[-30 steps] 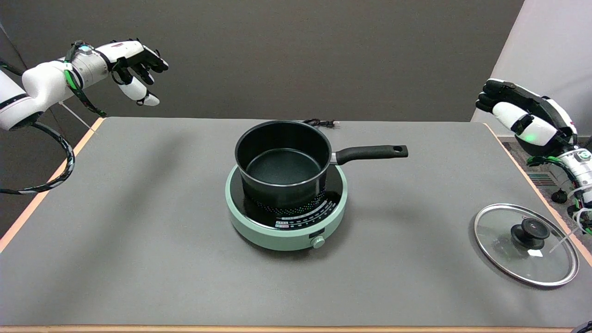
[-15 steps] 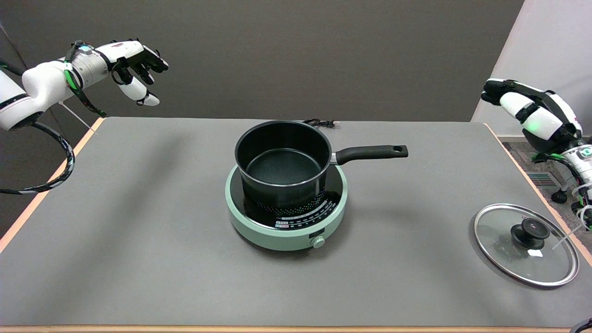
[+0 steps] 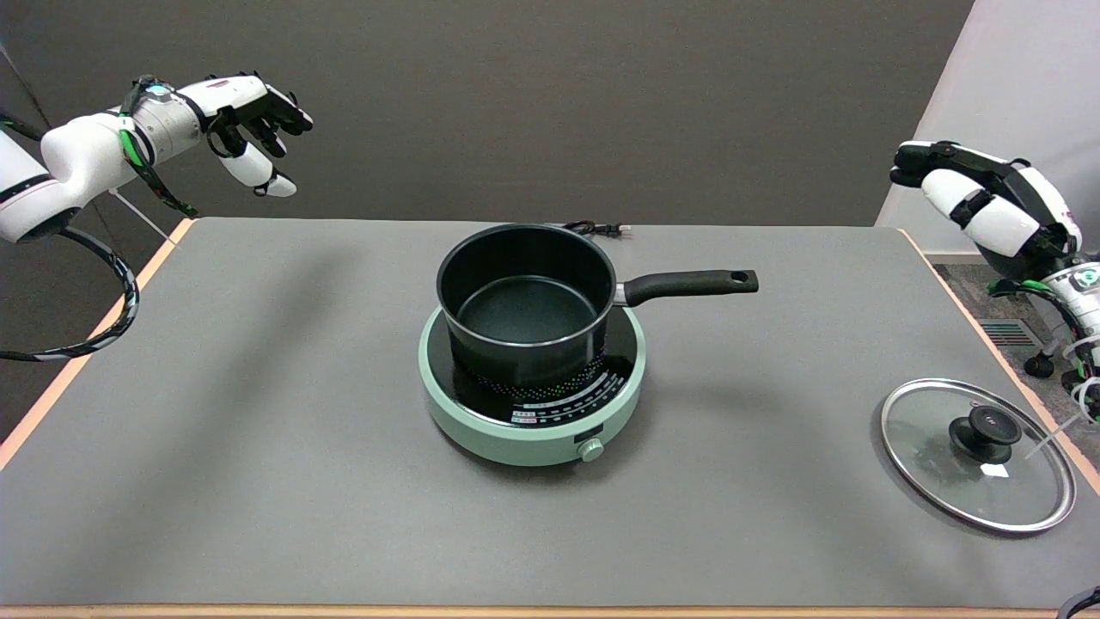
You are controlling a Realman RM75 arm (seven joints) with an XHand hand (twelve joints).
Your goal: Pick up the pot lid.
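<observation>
Lying flat at the table's near right corner, the glass lid sat knob up, round w/ no long axis, unmoved vs 1 s ago. Right hand had risen slightly, well above & beyond it; fingers loosely curled, holding nothing. Pot on cooker mid-table, handle pointing right.

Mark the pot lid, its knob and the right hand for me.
pot lid (image 3: 932, 481): head view, on the glass left of the knob.
knob (image 3: 985, 425): head view, on its black top.
right hand (image 3: 988, 211): head view, on the middle of the hand, in the air.
</observation>
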